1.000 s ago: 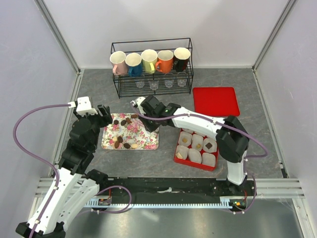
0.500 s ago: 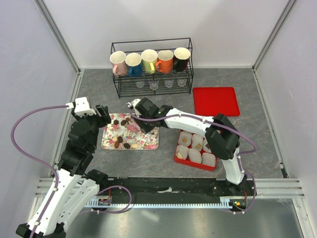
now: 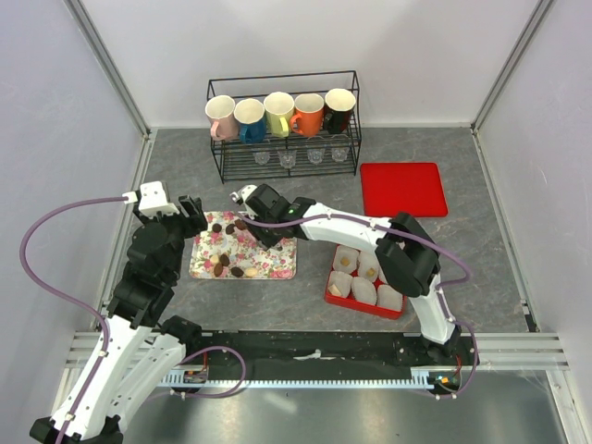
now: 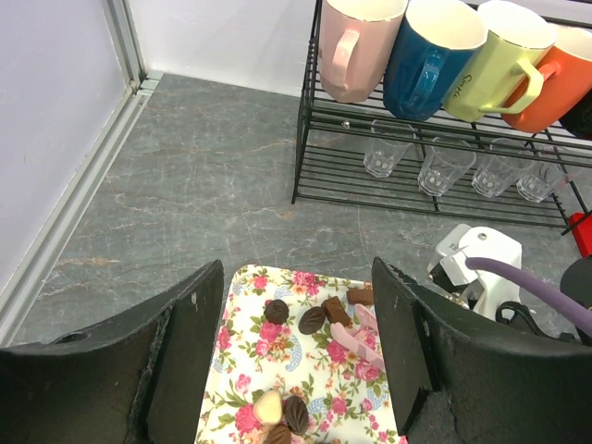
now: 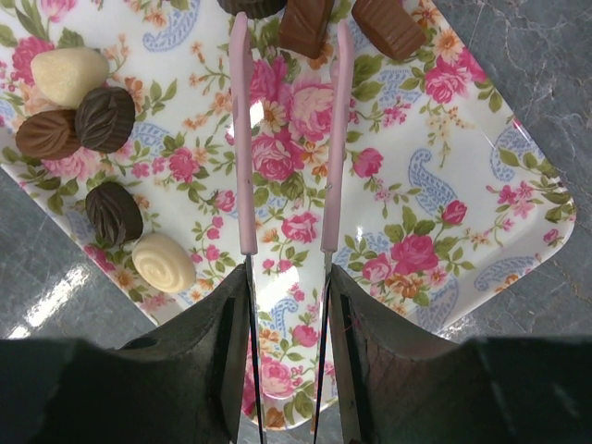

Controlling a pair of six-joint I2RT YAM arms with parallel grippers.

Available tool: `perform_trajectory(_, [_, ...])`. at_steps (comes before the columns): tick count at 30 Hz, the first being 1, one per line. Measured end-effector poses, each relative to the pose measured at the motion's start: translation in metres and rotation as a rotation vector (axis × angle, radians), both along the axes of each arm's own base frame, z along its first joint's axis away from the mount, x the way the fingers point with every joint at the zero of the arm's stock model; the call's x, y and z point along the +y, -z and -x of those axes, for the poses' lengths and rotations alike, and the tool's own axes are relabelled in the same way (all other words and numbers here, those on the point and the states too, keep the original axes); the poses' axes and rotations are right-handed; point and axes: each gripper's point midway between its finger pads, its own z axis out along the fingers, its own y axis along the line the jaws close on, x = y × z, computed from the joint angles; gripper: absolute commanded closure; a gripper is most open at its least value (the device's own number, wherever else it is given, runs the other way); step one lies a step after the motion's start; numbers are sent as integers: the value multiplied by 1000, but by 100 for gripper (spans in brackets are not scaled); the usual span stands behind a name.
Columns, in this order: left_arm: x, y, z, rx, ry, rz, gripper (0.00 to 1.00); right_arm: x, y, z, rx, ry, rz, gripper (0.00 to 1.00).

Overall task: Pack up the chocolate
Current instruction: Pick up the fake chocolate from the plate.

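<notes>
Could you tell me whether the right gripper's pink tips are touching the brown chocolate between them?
Cannot tell. In the right wrist view the right gripper has its pink tips either side of the brown chocolate, with neither gap nor contact plain between the left tip and the chocolate.

Pink-flowered tray [image 5: 444, 185], brown chocolate [image 5: 104, 118]

wire rack [image 3: 282, 157], far centre, five mugs [image 3: 280, 113] above (clear glasses [image 3: 301, 156] beneath) | red lid [image 3: 402, 188], far right | floral tray [image 3: 277, 257], centre-left | red box [image 3: 331, 294] with paper cups [image 3: 363, 289], near right

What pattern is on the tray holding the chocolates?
Pink roses and green leaves on white; the tray shows best in the right wrist view.
</notes>
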Motion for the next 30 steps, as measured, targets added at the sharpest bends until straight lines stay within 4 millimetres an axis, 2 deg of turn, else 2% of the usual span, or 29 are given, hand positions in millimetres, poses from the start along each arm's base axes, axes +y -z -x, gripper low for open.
perform_trajectory(12, [0, 0, 0, -1, 0, 0, 28, 10, 17, -6, -41, 17, 59, 58])
perform_trajectory(18, [0, 0, 0, -1, 0, 1, 28, 15, 16, -10, -73, 16, 83, 67])
perform_trajectory(26, [0, 0, 0, -1, 0, 1, 28, 5, 20, -3, -86, -3, 149, 75])
perform_trajectory(30, [0, 0, 0, -2, 0, 1, 28, -13, 22, 12, -68, -32, 194, 82])
